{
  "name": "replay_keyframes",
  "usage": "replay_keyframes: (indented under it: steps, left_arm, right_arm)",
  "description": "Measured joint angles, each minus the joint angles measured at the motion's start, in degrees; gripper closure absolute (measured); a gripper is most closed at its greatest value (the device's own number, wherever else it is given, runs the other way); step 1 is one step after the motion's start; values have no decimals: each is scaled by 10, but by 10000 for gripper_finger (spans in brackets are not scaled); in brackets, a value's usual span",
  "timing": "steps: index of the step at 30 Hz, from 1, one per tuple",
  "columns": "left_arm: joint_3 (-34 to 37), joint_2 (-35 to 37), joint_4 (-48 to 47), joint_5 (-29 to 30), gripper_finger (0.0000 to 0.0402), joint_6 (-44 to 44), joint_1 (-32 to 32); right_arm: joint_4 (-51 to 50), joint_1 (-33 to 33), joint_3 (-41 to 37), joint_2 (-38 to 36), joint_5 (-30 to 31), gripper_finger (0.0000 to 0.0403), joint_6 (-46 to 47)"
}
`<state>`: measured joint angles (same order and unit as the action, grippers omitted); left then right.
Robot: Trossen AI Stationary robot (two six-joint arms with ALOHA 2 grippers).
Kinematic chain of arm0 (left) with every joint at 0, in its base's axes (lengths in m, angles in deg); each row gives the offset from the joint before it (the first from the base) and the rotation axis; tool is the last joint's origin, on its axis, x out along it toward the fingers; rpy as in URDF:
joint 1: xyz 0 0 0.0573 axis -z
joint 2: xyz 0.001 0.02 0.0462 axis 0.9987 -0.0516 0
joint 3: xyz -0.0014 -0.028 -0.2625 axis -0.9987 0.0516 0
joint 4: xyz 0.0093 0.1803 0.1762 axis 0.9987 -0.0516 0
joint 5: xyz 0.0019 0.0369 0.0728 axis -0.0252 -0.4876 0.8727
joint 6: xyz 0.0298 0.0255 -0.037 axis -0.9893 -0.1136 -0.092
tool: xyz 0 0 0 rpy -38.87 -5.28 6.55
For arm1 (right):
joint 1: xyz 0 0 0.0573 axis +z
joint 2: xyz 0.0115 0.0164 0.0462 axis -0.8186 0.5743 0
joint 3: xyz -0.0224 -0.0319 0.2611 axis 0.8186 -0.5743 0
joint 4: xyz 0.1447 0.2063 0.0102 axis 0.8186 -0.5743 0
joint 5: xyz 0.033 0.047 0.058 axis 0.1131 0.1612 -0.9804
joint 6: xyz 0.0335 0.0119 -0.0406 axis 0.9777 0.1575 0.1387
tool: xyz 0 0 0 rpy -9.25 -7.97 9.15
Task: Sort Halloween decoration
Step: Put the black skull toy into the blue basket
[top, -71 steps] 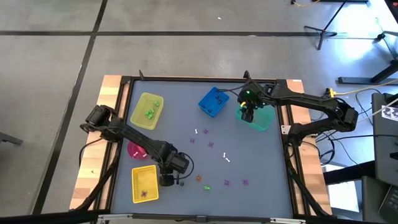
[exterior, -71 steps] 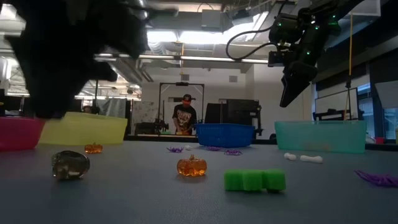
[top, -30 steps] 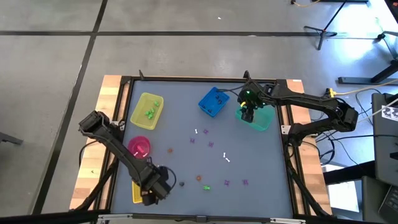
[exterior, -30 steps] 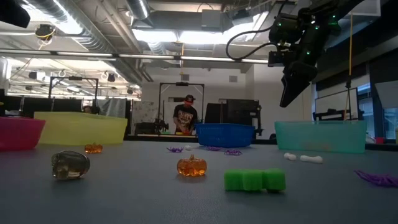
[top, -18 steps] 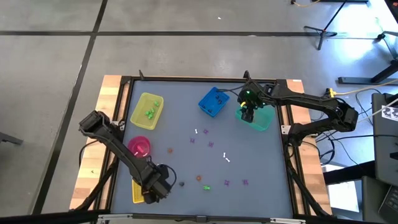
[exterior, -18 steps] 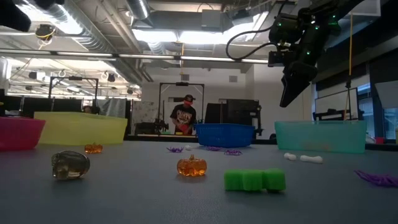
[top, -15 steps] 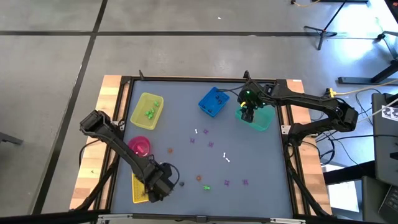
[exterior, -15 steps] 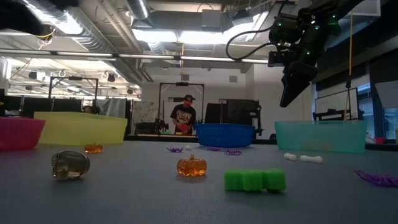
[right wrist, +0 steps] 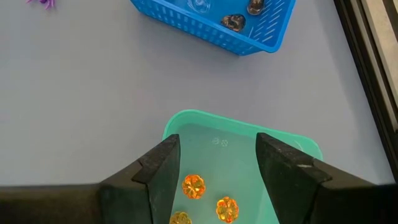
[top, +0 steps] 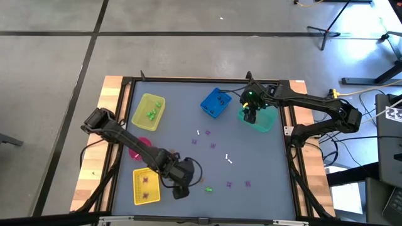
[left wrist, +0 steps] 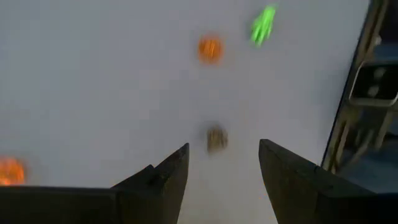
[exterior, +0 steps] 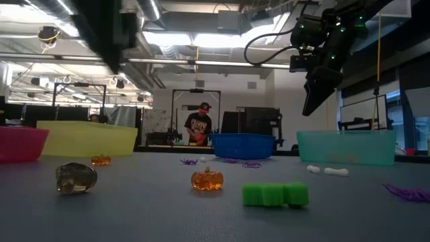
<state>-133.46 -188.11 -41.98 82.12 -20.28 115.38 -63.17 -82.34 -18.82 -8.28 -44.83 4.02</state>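
Hovering spread, left end effector faces 1 dark trinket, 2 orange pumpkins, 1 green piece

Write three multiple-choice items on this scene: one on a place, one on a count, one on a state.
1. The right gripper hangs over which bin?
A. teal bin
B. pink
C. yellow

2. How many orange pumpkins does the right wrist view show in that bin?
A. none
B. three
C. seven

3. The left gripper's fingers are
A. shut on a pumpkin
B. shut, empty
C. open, empty

Key: A, it sits above the teal rim; B, three show between the fingers; C, a bare gap lies between them.
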Motion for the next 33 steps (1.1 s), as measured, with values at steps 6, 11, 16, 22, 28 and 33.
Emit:
replay_keyframes:
  steps: [6,11,16,22,28,33]
  left_arm:
    - [0,-5,16,48,225,-36,10]
    - [0,-37,28,51,225,-45,26]
    - [0,-74,39,50,225,-45,37]
    - [0,-110,42,33,225,-45,47]
    - [0,-127,47,26,225,-46,49]
    - [0,-129,49,39,225,-46,44]
  right_arm:
    - [0,0,0,0,0,194,0]
    - [0,0,0,0,0,194,0]
    - [0,0,0,0,0,194,0]
    - [0,0,0,0,0,194,0]
    - [0,0,0,0,0,194,0]
    - [0,0,0,0,0,194,0]
